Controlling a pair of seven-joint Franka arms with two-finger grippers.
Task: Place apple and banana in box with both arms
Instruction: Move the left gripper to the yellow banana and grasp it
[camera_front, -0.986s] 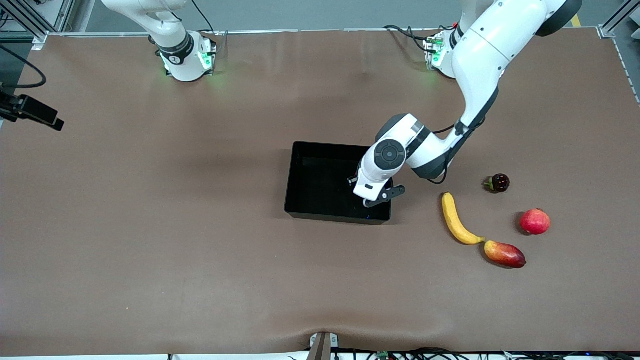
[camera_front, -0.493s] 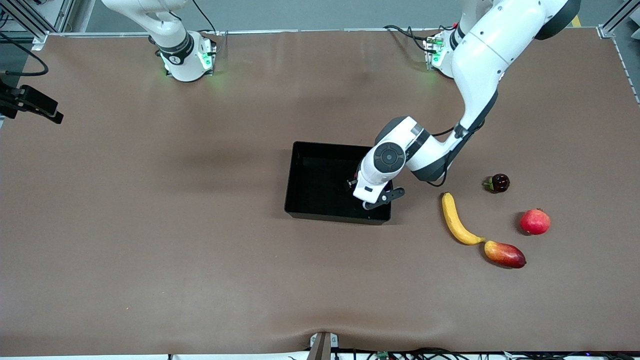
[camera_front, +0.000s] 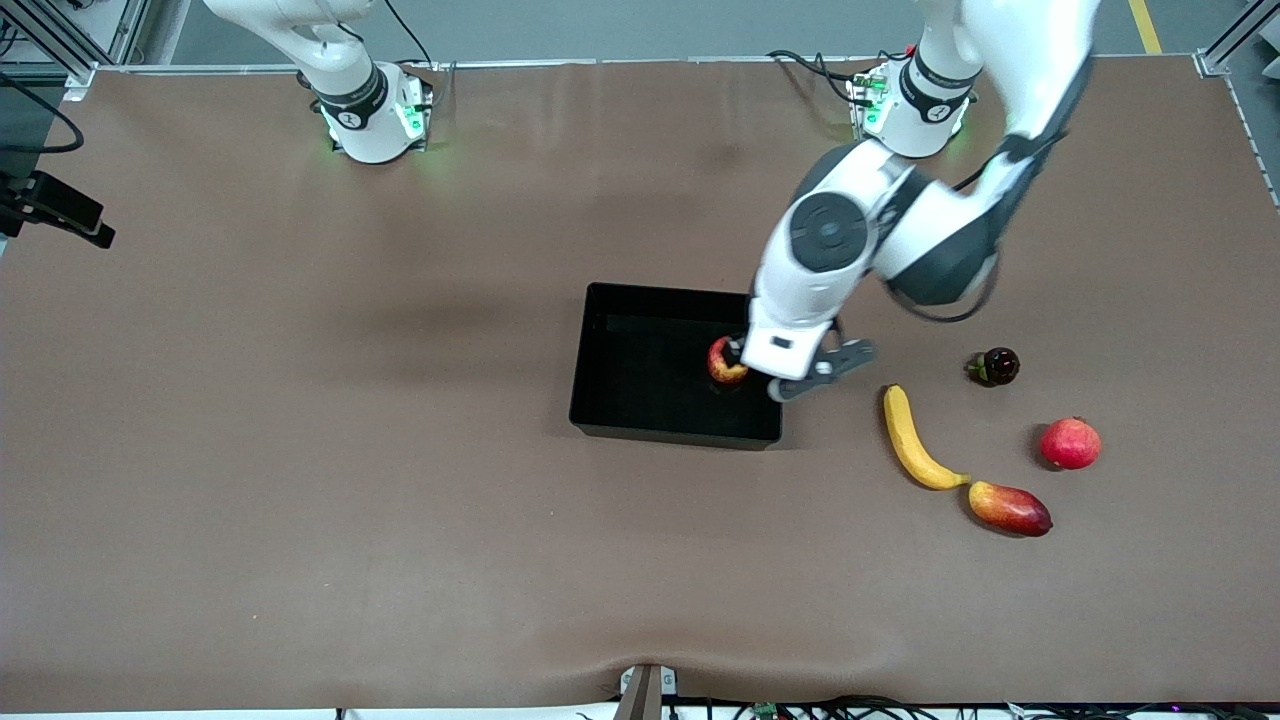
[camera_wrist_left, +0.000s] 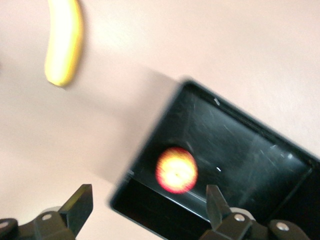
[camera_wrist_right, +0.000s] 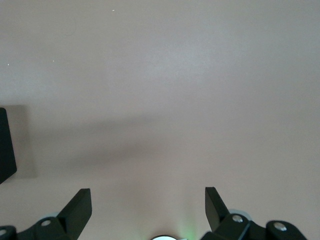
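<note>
- apple (camera_front: 726, 361) lies in the box (camera_front: 640, 433); left gripper (camera_wrist_left: 146, 209) spread empty above it
- banana (camera_front: 912, 439) on the desk, toward the left arm's end; likely next
- right gripper (camera_wrist_right: 148, 208) spread, waiting over bare desk

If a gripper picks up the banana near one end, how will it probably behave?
The banana looks long and curved, so gripped at one end it may pivot or droop. Its smooth yellow skin could slip. Lying flat on the table, it should slide or spin rather than roll if pushed.

A mango (camera_front: 1010, 508), a red pomegranate (camera_front: 1070, 443) and a dark fruit (camera_front: 996, 366) lie on the table (camera_front: 300, 450).
</note>
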